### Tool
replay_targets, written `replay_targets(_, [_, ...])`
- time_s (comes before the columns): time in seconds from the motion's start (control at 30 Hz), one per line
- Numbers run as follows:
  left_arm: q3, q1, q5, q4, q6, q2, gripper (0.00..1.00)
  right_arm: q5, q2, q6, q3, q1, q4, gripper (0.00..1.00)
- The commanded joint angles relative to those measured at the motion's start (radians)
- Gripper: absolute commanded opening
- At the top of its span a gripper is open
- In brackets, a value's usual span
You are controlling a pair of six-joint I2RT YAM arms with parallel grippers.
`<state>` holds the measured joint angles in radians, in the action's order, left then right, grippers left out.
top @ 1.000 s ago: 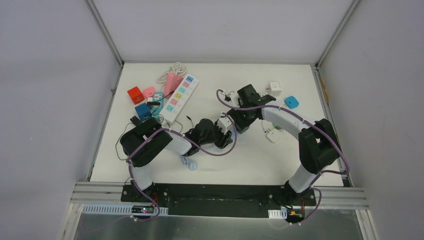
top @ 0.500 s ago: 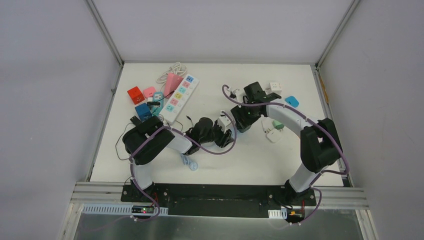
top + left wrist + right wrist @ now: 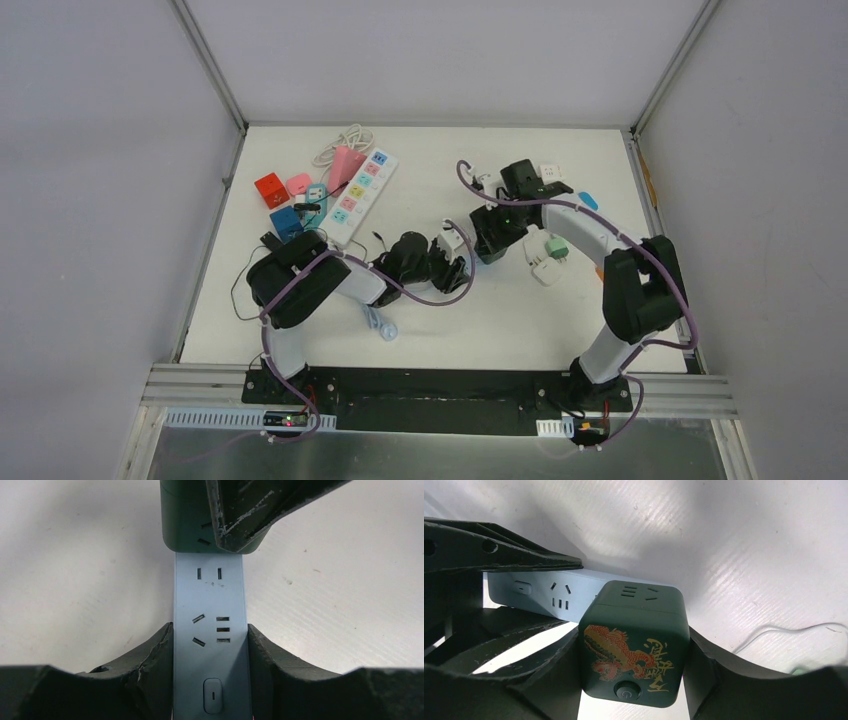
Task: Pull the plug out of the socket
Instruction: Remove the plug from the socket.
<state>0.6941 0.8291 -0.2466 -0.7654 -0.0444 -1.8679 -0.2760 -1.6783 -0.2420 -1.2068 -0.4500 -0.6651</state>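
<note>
Left end effector [image 3: 210, 647] grips the socket [image 3: 210, 600]; right end effector [image 3: 634, 665] grips the green plug [image 3: 634, 625], which touches the socket's end at mid-frame.

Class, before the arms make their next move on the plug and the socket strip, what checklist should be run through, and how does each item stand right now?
1. The left pincer clamps the pale socket strip on both long edges: ok.
2. The right pincer clamps the green cube plug on two opposite sides: ok.
3. Plug free of the strip: not ok. In the left wrist view the cube butts against the strip's end.
4. The white cable is clear of the right pincer's pull path: cannot tell. It lies close beside that pincer.
</note>
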Motion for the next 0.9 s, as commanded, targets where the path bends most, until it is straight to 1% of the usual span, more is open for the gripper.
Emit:
replay_targets(0.0, [-0.010,-0.035,0.001,0.170,0.001,-0.049,0.00,-0.247,0.071,0.007,-0.036,0.068,-0.064,0.00])
replay_targets(0.1, [0.000,-0.036,-0.007,0.190,0.004,-0.046,0.00,-0.281,0.058,0.020,-0.045,0.065,-0.068,0.00])
replay_targets(0.2, [0.009,-0.036,-0.008,0.203,0.009,-0.041,0.00,-0.158,0.080,-0.012,-0.038,-0.008,-0.053,0.00])
replay_targets(0.33, [0.053,-0.036,-0.018,0.240,0.006,-0.061,0.00,0.019,0.068,-0.039,-0.053,-0.179,-0.043,0.00])
replay_targets(0.4, [0.068,-0.036,-0.016,0.257,0.005,-0.066,0.00,0.059,0.049,-0.039,-0.066,-0.228,-0.044,0.00])
replay_targets(0.47, [0.073,-0.036,-0.009,0.261,0.002,-0.068,0.00,0.071,0.041,-0.036,-0.075,-0.249,-0.051,0.00])
replay_targets(0.57, [0.074,-0.036,-0.005,0.264,-0.003,-0.072,0.00,0.080,0.054,-0.033,-0.072,-0.244,-0.053,0.00])
replay_targets(0.63, [0.076,-0.036,-0.005,0.264,-0.004,-0.079,0.00,0.052,0.068,-0.029,-0.068,-0.211,-0.055,0.00])
replay_targets(0.73, [0.078,-0.036,-0.005,0.267,-0.005,-0.083,0.00,-0.035,0.094,-0.021,-0.062,-0.116,-0.071,0.00])
replay_targets(0.87, [0.063,-0.036,-0.002,0.260,0.001,-0.078,0.00,-0.190,0.125,0.003,-0.045,0.019,-0.076,0.00])
